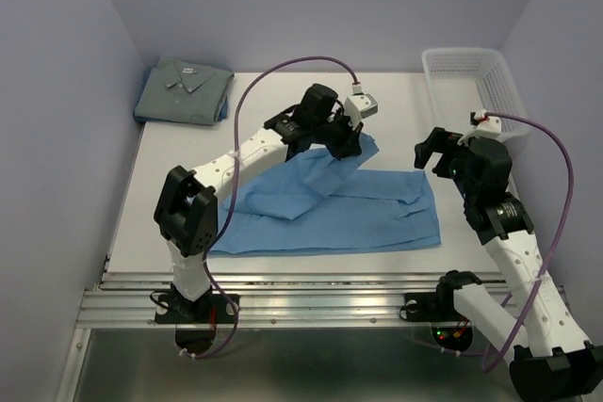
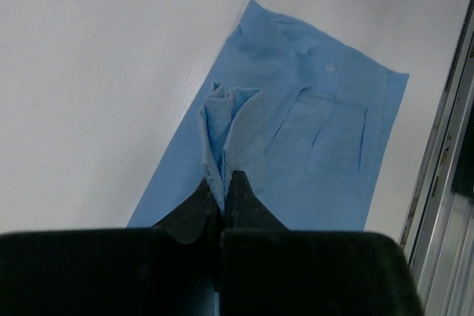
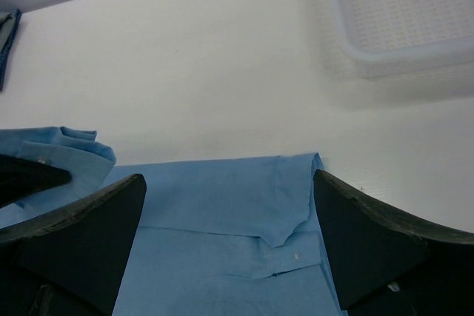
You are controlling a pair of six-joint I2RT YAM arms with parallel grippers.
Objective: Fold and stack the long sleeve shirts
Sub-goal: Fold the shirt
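Note:
The light sky-blue shirt (image 1: 330,214) lies spread across the middle of the table. It also shows in the left wrist view (image 2: 318,146) and in the right wrist view (image 3: 222,205). My left gripper (image 1: 347,143) is shut on a bunched fold of this shirt (image 2: 222,127) and holds it lifted at the shirt's far edge. My right gripper (image 1: 441,150) is open and empty, hovering well above the shirt's right end with its buttoned cuff (image 3: 296,255). The duller grey-blue shirt (image 1: 184,91) lies folded at the far left corner.
A white plastic mesh basket (image 1: 471,82) stands at the far right corner, also in the right wrist view (image 3: 400,12). A metal rail (image 1: 311,289) runs along the table's near edge. Purple cables arc over both arms.

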